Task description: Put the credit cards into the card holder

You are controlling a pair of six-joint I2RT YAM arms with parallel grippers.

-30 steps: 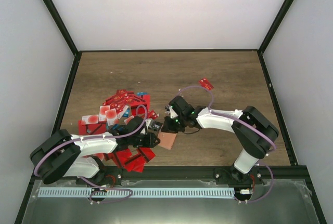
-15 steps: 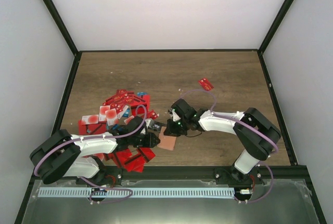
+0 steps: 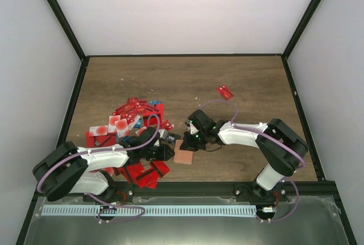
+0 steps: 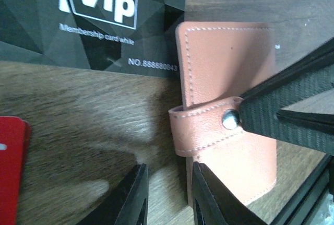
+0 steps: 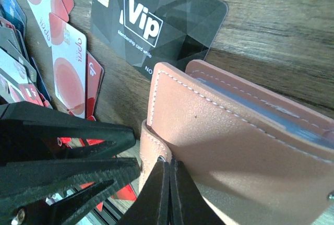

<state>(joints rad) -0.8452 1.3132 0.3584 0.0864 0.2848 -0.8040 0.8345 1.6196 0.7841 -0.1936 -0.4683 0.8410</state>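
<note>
The credit cards [image 3: 128, 121] lie heaped on the left of the table [image 3: 250, 77]. Just right of them the left gripper [image 4: 168, 173] hovers slightly spread, with nothing between its fingers, at the left edge of the card holder [image 4: 224, 68]. The holder lies flat and closed, beside a black Vip card [image 4: 94, 16]. The right gripper [image 5: 168, 163], pressed together, touches the holder's strap [image 4: 201, 131] by its snap.

brown wood-grain table [image 3: 244, 80]. lying directly on it: heap of credit cards [image 3: 132, 114] at left centre, mostly red, overlapping; one lone red card [image 3: 225, 91] well apart toward the right rear; salmon card holder [image 3: 183, 154] near the front centre, corner touching a black vip card [image 4: 94, 16].
</note>
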